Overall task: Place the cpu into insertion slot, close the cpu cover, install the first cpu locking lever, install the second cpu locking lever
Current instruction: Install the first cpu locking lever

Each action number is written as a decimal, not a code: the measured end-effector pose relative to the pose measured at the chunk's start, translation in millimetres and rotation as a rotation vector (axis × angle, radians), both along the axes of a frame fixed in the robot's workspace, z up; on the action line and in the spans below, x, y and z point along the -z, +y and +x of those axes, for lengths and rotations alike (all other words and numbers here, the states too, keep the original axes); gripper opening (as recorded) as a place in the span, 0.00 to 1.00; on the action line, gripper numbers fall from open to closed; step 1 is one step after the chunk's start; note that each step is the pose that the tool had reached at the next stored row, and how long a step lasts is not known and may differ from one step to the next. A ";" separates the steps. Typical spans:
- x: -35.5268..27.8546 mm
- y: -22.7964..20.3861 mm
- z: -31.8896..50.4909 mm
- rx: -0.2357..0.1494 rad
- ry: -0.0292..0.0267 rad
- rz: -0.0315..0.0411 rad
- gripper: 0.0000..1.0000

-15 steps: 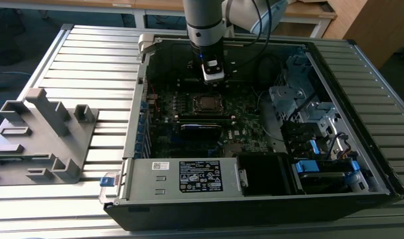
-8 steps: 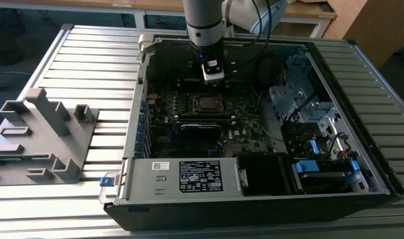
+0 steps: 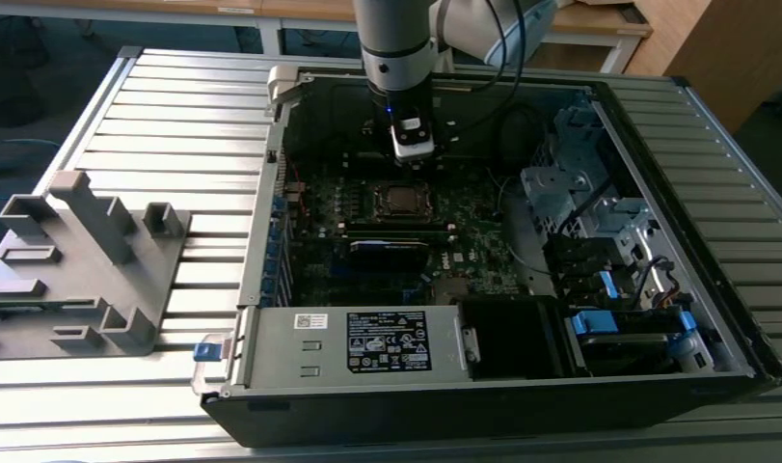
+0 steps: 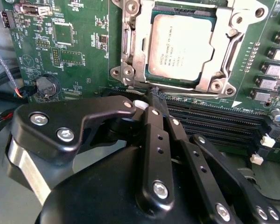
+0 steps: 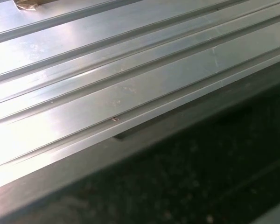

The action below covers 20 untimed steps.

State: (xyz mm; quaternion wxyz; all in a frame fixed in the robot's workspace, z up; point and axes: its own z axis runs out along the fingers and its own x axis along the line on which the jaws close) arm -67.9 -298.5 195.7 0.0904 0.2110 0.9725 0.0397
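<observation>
The cpu (image 4: 179, 46), a square chip with a dull metal top, lies in the insertion slot (image 3: 400, 200) on the green board. The cpu cover (image 4: 224, 46), a silvery frame, lies flat over it, with the chip showing through its window. Thin wire levers run along the socket's edges (image 4: 191, 91). My gripper (image 3: 413, 159) hangs inside the open computer case, just behind the socket in the exterior view. In the second wrist view its black fingers meet at the gripper (image 4: 158, 100) tip, close against the socket's edge. The gripper looks shut with nothing between its fingers.
Black memory slots (image 4: 214, 121) run beside the socket, and a coin battery (image 4: 46, 86) sits on the board. A white-labelled grey metal box (image 3: 364, 342) fills the case's near end. A grey plastic fixture (image 3: 82, 270) stands at the exterior view's left on the slatted table (image 5: 107, 93).
</observation>
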 end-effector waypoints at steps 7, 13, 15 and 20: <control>1.1 0.0 0.0 0.000 -0.0002 -0.0021 0.10; -0.2 0.0 0.0 0.000 -0.0003 -0.0025 0.10; -2.2 0.0 0.0 0.000 -0.0004 -0.0021 0.10; -2.6 0.9 0.0 0.001 -0.0001 -0.0009 0.10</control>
